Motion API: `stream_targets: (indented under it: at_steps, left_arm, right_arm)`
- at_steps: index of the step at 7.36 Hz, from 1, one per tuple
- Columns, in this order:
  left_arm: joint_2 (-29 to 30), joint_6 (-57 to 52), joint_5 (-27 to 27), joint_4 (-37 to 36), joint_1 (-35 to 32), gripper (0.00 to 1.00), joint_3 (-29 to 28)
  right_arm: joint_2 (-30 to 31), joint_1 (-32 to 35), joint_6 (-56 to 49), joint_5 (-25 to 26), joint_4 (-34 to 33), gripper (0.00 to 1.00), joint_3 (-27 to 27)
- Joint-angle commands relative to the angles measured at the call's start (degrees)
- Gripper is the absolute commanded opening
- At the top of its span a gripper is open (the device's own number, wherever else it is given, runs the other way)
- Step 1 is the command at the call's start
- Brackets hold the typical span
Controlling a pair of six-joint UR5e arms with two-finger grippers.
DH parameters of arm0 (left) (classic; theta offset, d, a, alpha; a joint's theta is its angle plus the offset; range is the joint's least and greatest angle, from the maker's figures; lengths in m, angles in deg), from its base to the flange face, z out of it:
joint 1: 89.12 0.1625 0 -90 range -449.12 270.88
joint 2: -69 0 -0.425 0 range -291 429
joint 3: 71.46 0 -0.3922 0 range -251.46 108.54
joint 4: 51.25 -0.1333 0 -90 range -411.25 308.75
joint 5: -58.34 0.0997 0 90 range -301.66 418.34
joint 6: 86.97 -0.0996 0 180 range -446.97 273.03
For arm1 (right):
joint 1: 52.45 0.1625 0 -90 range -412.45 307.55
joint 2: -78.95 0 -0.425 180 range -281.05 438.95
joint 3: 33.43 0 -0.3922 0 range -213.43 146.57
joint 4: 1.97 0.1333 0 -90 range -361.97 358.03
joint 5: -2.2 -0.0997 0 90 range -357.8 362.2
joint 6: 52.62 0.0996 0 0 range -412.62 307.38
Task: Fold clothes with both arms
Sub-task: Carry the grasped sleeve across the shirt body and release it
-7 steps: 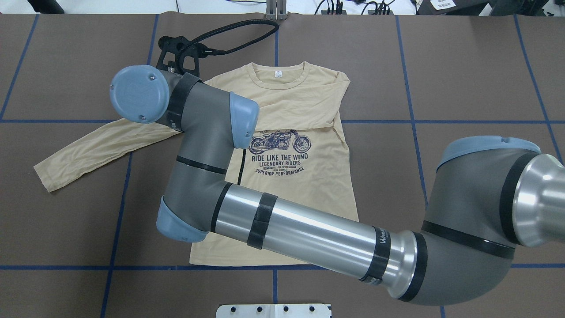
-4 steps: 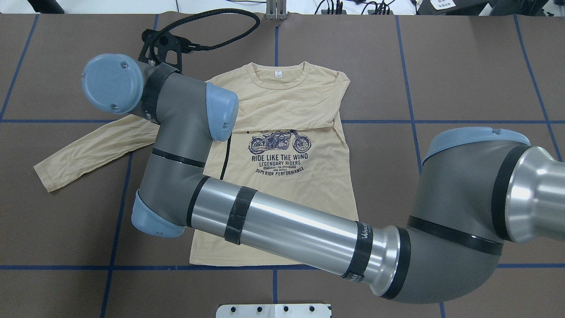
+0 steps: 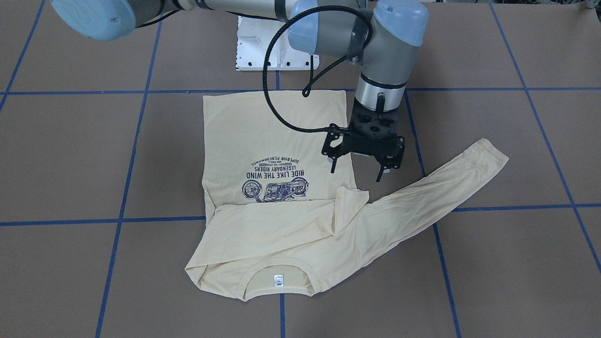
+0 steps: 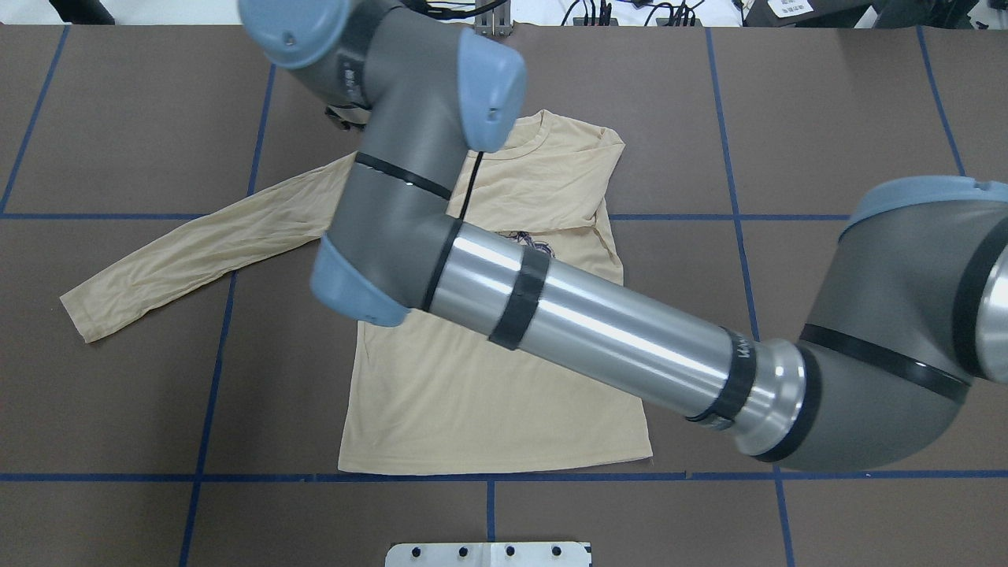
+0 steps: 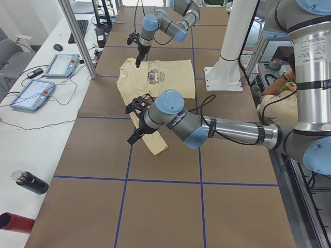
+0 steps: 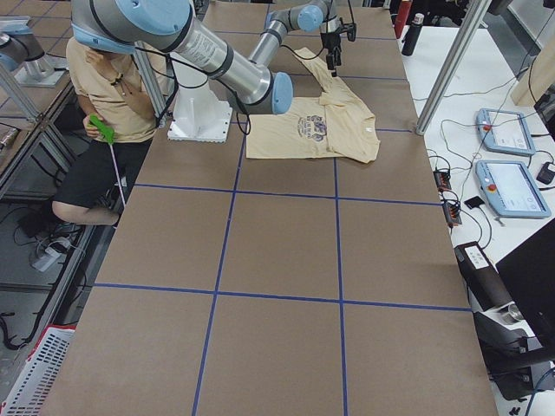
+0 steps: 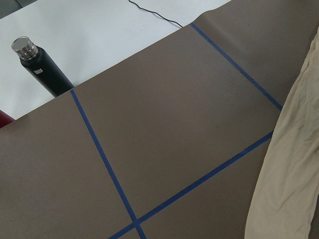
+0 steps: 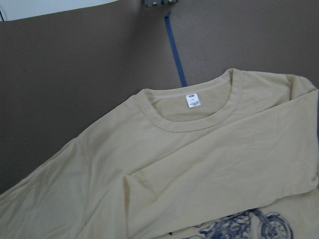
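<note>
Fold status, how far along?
Done: one sleeve lies folded across the chest of the T-shirt. In hand: nothing; the right end effector hangs open near the other sleeve, which lies spread on the table. To do: fold that sleeve in, then fold the body.

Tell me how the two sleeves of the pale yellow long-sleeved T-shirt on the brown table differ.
Pose: the sleeve on the robot's left lies stretched out straight, while the sleeve on the robot's right is folded in across the chest. Support: the left sleeve rests on the brown table, beside the shirt's body; the right sleeve rests on the body, reaching the navy motorcycle print. Both are the same pale cream-yellow knit, lying flat.
</note>
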Motion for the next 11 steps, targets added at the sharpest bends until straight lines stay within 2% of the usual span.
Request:
stream_targets:
  at_steps: [1, 3, 4, 5, 6, 7, 8, 9, 11]
  left_arm:
    - [-0.2, 4.4, 0.2, 1.5, 5.7, 1.00, -0.1]
    - [-0.2, 15.9, 3.0, 4.2, 14.1, 1.00, -0.4]
    - [-1.3, 22.1, 8.2, 8.2, 18.8, 1.00, -2.4]
    - [-1.4, 27.1, 11.9, 15.9, 21.1, 1.00, -6.4]
    - [-1.3, 33.0, 14.5, 23.7, 22.8, 1.00, -10.7]
    - [-1.3, 35.3, 16.9, 25.9, 25.9, 1.00, -12.4]
    - [-1.4, 36.8, 17.6, 26.0, 27.2, 0.96, -12.9]
    - [-1.4, 36.9, 18.6, 26.1, 28.4, 0.93, -14.0]
    - [-1.3, 38.0, 22.9, 27.7, 31.1, 0.86, -16.8]
  right_arm:
    - [19.9, 5.3, -10.6, -6.0, -2.2, 1.00, 25.6]
    - [38.3, 10.8, -25.2, -10.4, -1.7, 1.00, 42.7]
    - [46.5, 14.6, -32.0, -13.6, -1.5, 1.00, 47.9]
    - [53.3, 18.5, -37.7, -15.6, 1.7, 1.00, 49.3]
    - [62.2, 22.7, -42.8, -18.9, 11.9, 1.00, 48.4]
    - [70.9, 28.2, -48.1, -24.5, 22.2, 1.00, 46.4]
    - [77.3, 33.1, -53.2, -29.1, 29.5, 1.00, 44.1]
    - [80.6, 35.4, -55.3, -30.4, 32.0, 1.00, 43.6]
    - [80.9, 35.6, -55.4, -30.3, 32.1, 1.00, 43.4]
